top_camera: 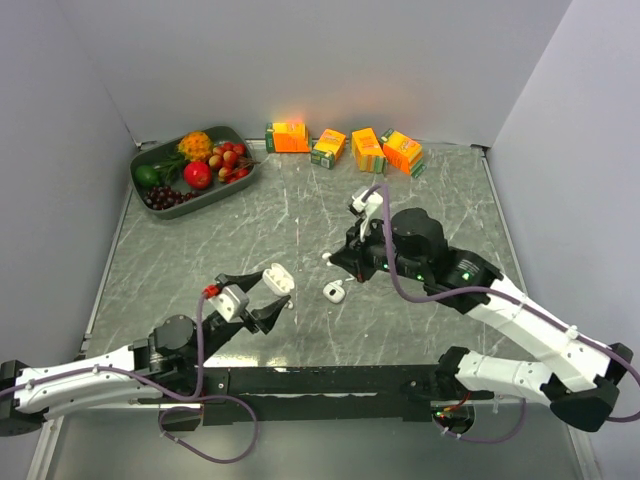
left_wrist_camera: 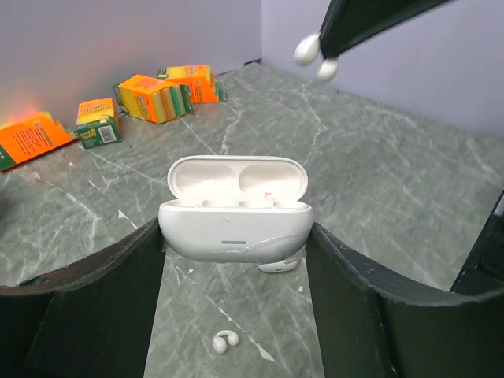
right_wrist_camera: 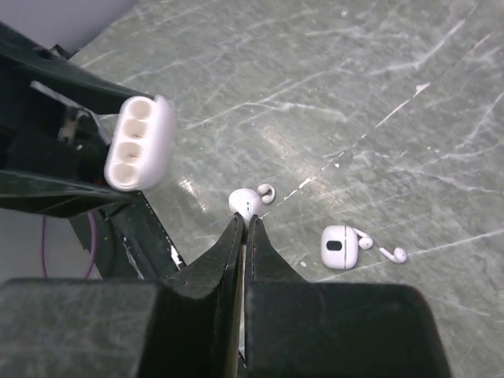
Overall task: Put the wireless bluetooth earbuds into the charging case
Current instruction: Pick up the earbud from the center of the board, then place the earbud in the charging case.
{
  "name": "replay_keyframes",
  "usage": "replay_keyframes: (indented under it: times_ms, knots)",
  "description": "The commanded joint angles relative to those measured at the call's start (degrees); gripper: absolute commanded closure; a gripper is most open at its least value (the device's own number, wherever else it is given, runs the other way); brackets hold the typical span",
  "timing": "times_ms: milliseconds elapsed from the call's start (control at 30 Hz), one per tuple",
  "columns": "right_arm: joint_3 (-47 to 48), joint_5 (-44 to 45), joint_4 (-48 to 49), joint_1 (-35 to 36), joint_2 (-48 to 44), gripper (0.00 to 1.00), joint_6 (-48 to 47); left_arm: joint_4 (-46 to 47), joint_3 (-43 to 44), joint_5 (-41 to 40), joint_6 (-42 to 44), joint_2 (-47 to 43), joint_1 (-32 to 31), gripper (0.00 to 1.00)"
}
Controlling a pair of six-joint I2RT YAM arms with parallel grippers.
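So the left gripper [top_camera: 277,288] holds the case [left_wrist_camera: 235,216] up off the table [top_camera: 200,240]. It has one finger on each short end, and its jaws are about three-quarters wide. I think it holds the case this way so the open side faces the other arm. The lid is flipped back, and the cups point up toward the right gripper [right_wrist_camera: 246,228]. The case's long side runs across, from finger to finger.

The right gripper is pinched tight on one bud [right_wrist_camera: 246,203]. It is in the air near the case, likely ready to drop the bud in. The bud sticks out past the tips, and its hook curls away. A second bud [left_wrist_camera: 224,341] lies on the table below.
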Motion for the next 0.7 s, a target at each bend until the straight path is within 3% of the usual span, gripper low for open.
replay_keyframes:
  times_ms: [0, 300, 667]
  knots:
    - [5.60, 2.55, -8.11, 2.00, -0.92, 1.00, -4.81, 3.19, 3.26, 2.32, 5.03, 3.73, -0.27, 0.99]
    - [16.24, 2.12, -20.68, 5.09, 1.89, 1.00, -5.79, 9.69, 2.11, -0.84, 10.93, 7.78, -0.27, 0.99]
    - [23.90, -0.17, -24.30, 8.60, 8.93, 1.00, -0.52, 14.53, 1.24, -1.54, 13.57, 10.24, -0.27, 0.99]
